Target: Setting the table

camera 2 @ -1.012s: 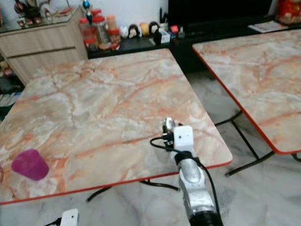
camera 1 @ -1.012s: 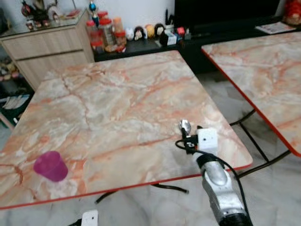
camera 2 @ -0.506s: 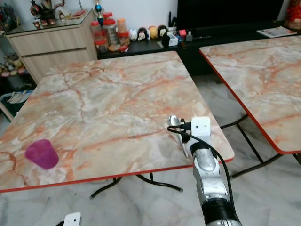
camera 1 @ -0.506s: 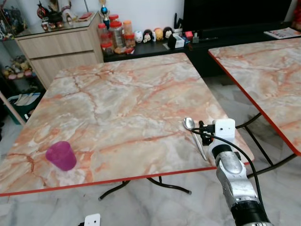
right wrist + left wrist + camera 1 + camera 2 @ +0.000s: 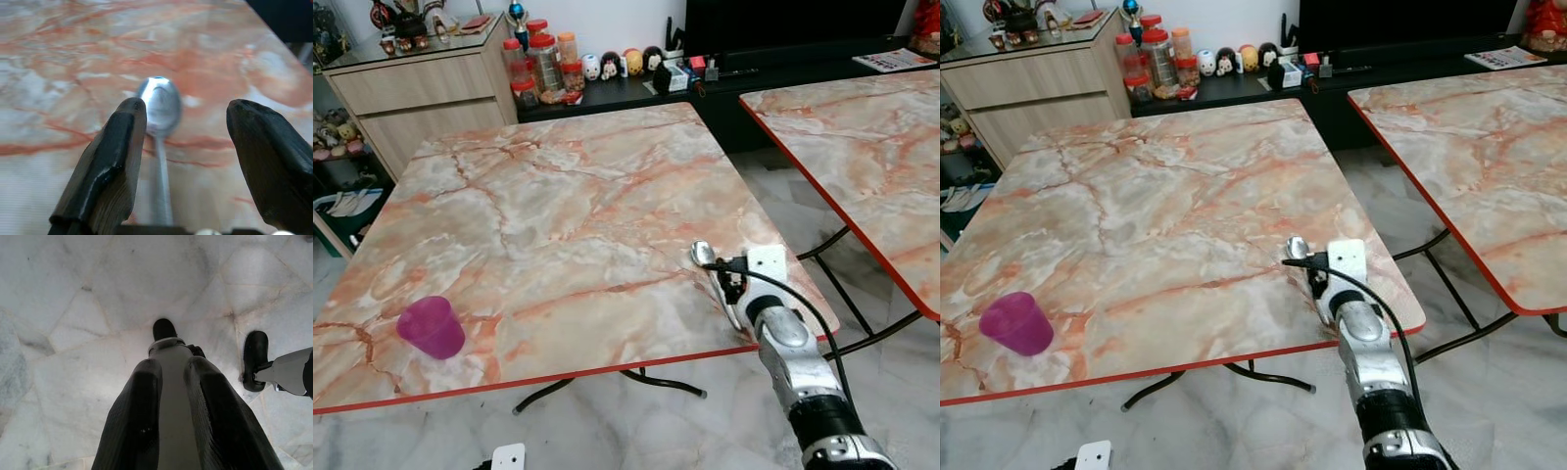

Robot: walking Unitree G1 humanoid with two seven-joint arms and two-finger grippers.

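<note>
We are in a home's living or dining room. Two marble-patterned folding surfaces (image 5: 558, 215) stand on a pale tiled floor (image 5: 862, 304), before a wooden sideboard (image 5: 416, 93), snack jars (image 5: 543, 64), small figurines (image 5: 612, 65) and a dark television (image 5: 783, 24).

Right arm (image 5: 795, 364): silver, rounded metal segments, black collar near the lower end. White boxy camera housing (image 5: 767, 262) at the wrist; black cable (image 5: 1386, 311) loops along the forearm. Right tool (image 5: 183, 161): two long black fingers, matte, tapered. Left tool (image 5: 172, 426): same black fingers, ribbed texture. Black feet (image 5: 256, 354), pale grey shin.
</note>
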